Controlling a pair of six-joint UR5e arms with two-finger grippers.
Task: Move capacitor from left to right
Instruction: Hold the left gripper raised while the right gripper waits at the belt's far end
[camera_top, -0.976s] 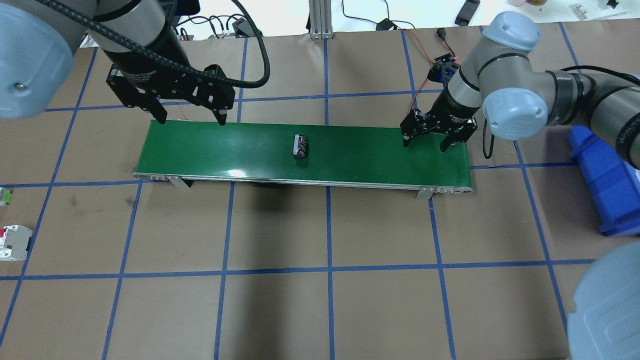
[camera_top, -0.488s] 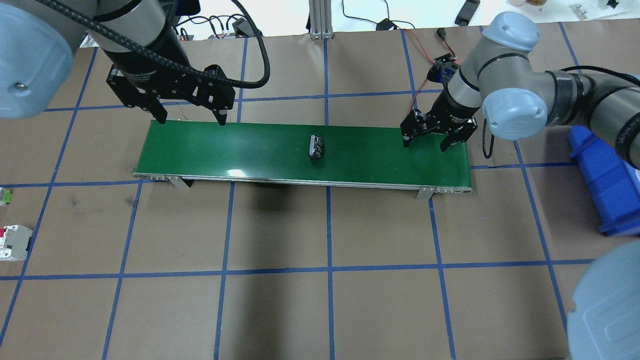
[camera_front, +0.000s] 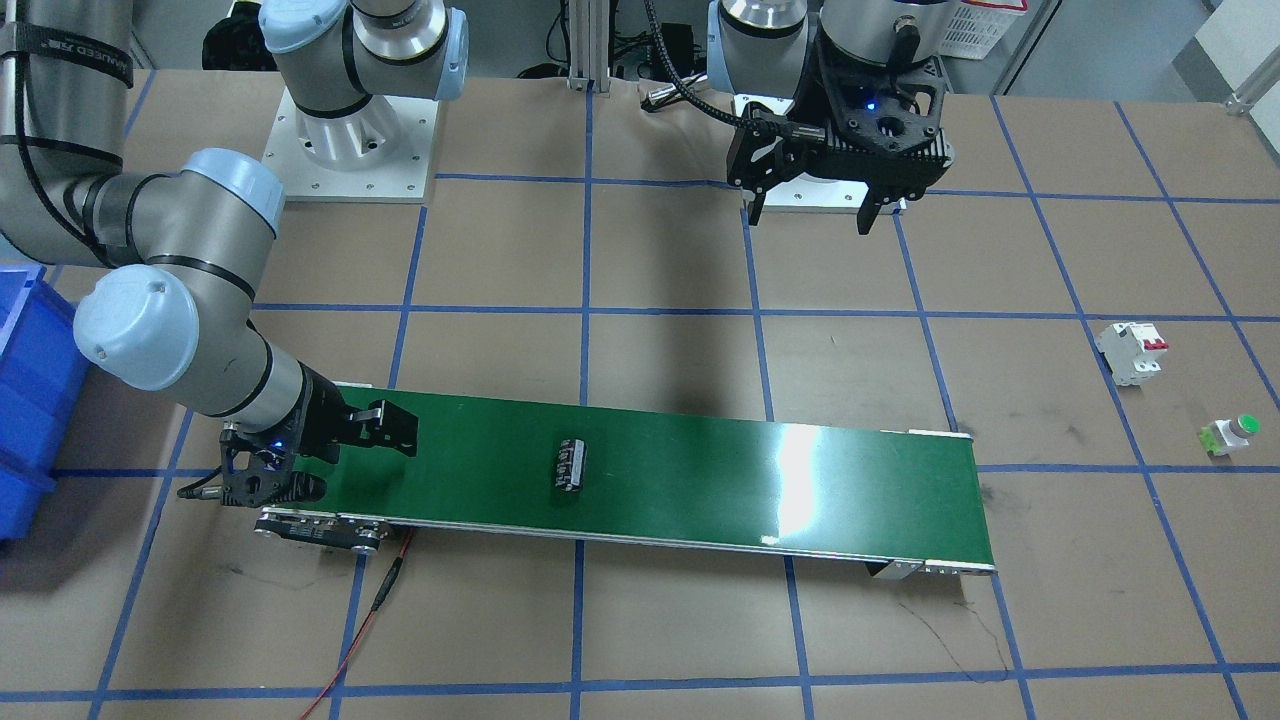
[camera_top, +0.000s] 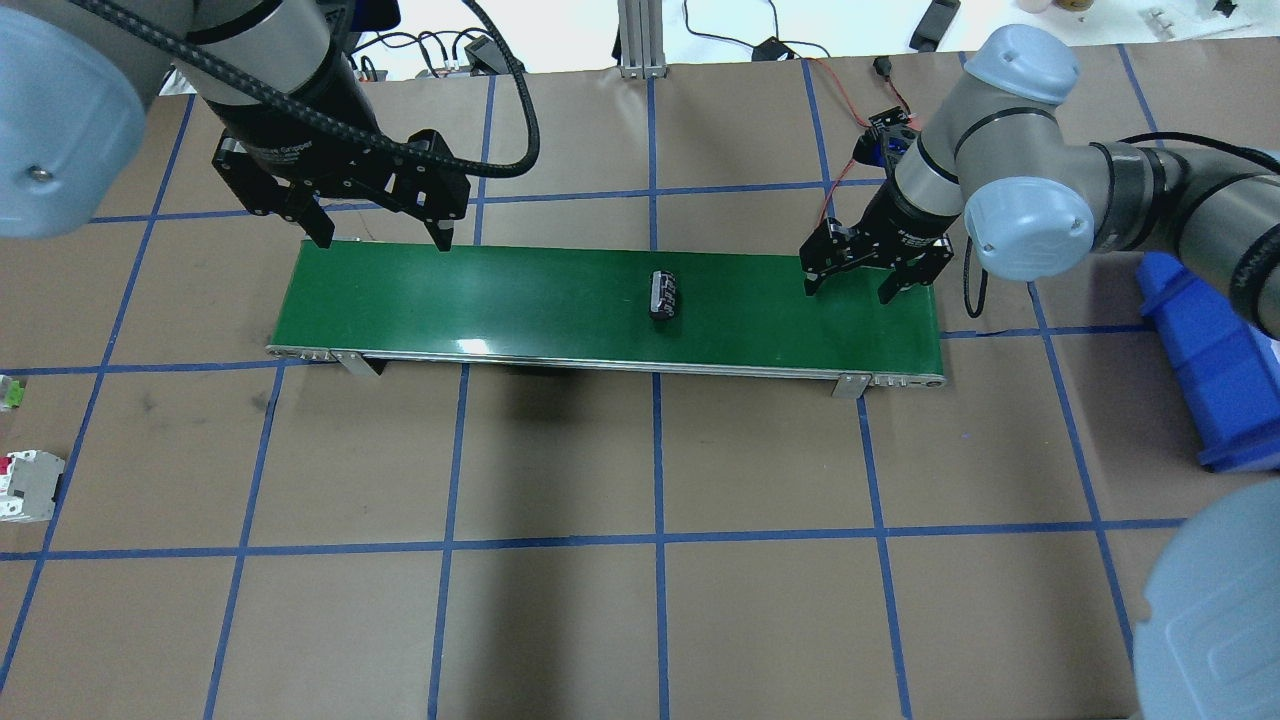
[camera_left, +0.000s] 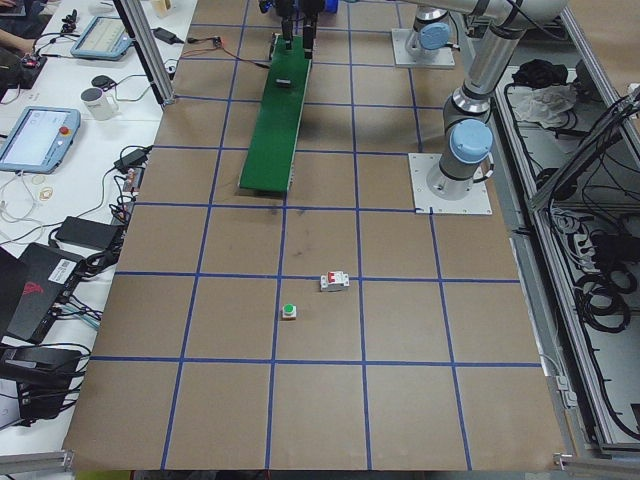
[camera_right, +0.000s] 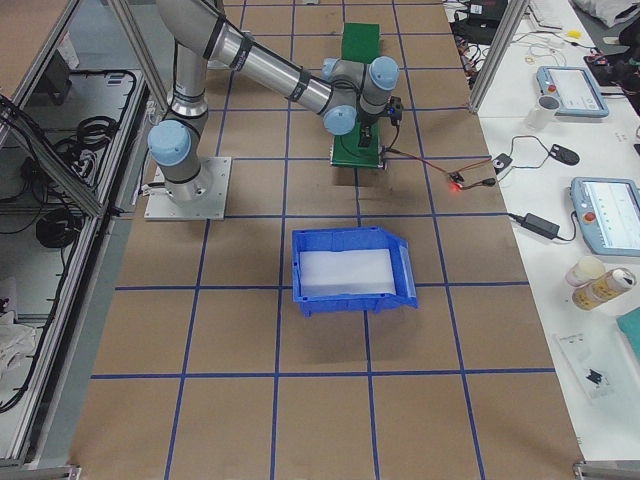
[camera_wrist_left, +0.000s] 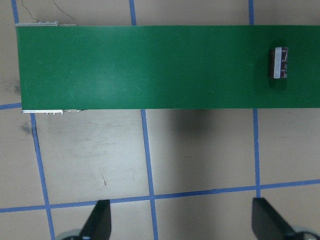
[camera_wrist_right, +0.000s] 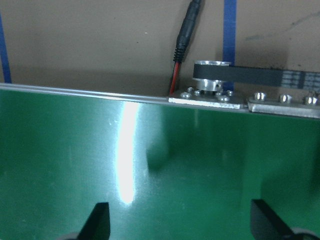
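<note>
Capacitor (camera_top: 664, 295) on belt (camera_top: 500, 295), outside blue bin (camera_top: 1205, 355); left end effector (camera_top: 382, 243), right end effector (camera_top: 848, 296) splayed, unladen.

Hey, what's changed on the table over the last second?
The capacitor moved along the green belt toward the right pincer. Nothing was gripped or released. Both pincers stayed open and still, the left pincer high above the table beside the belt.

Glossy green belt (camera_top: 520, 295) in a metal frame (camera_top: 600, 364) lies on matt brown paper (camera_top: 560, 460).
</note>
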